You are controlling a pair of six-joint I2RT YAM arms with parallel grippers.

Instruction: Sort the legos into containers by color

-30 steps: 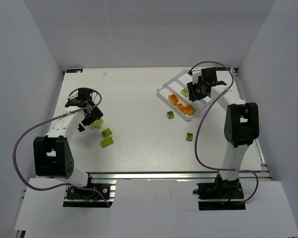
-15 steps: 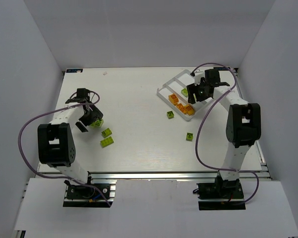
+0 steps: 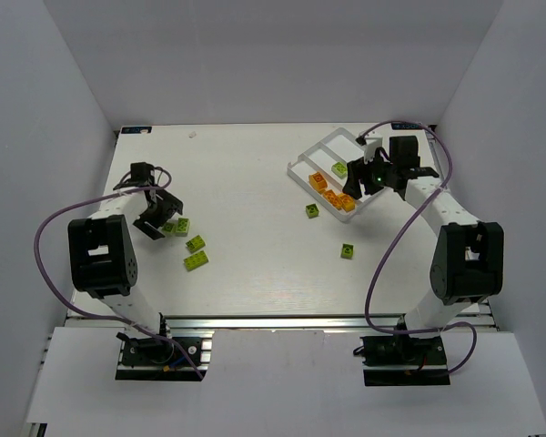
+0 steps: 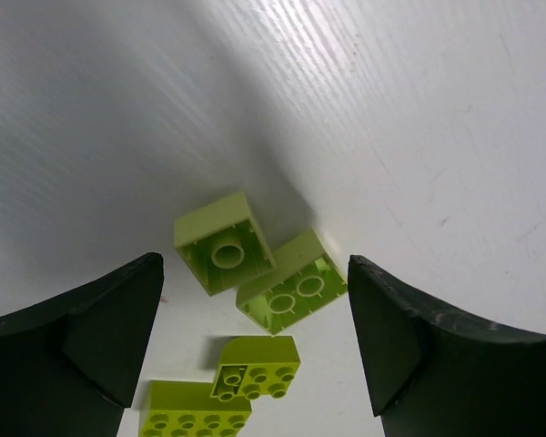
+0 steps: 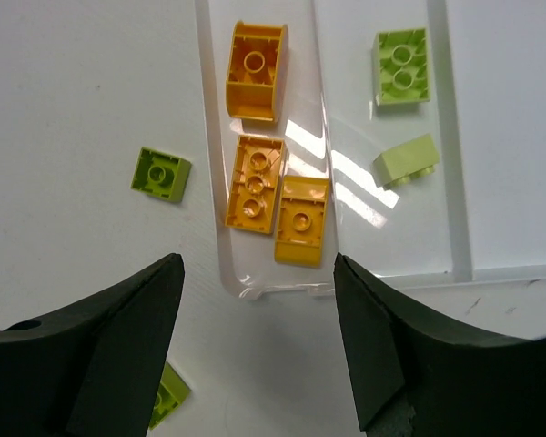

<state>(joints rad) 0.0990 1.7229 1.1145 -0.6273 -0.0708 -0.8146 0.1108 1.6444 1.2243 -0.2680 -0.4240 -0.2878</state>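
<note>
Left wrist view has the left end effector (image 4: 253, 262) open and empty, two upturned lime legos (image 4: 223, 241) lying on the table, centred between its fingertips.

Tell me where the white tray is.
Top view: the white tray lies angled at the far right of the table, under the right gripper, a green brick just outside its near wall.

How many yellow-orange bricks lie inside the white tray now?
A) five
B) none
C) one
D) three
D: the right wrist view shows three yellow-orange bricks together in one compartment of the tray, with two green bricks in the next one.
</note>
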